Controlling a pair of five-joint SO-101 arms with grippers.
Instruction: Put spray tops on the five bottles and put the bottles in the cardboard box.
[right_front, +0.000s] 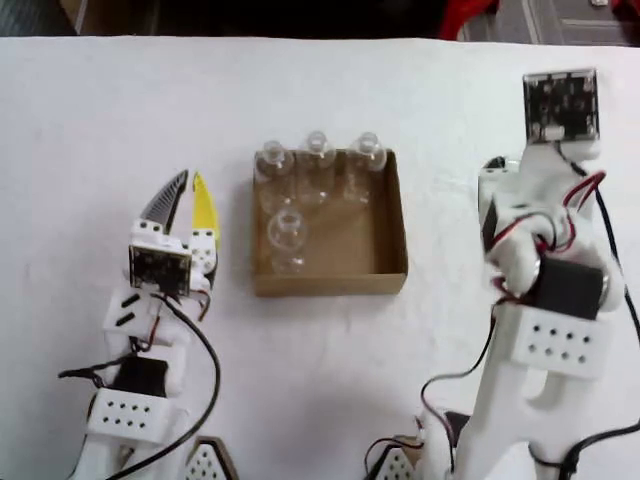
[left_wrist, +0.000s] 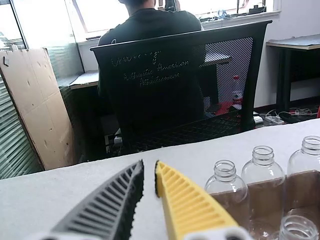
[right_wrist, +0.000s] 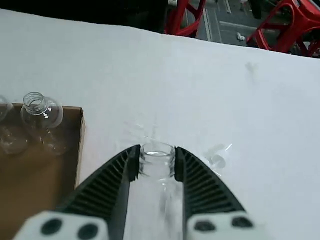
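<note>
A clear capless plastic bottle (right_wrist: 158, 156) was clamped at the neck by the right gripper (right_wrist: 157, 162). The left gripper's (left_wrist: 150, 172) jaws were seen nearly together, empty, beside the brown cardboard box (right_front: 330, 284).

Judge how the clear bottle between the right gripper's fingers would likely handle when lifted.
The bottle looks empty and see-through, so it is probably light. Its smooth neck sits between the ribbed fingers of the right gripper, so it may slip or swivel. Being so light, it would likely tip if knocked at the neck.
</note>
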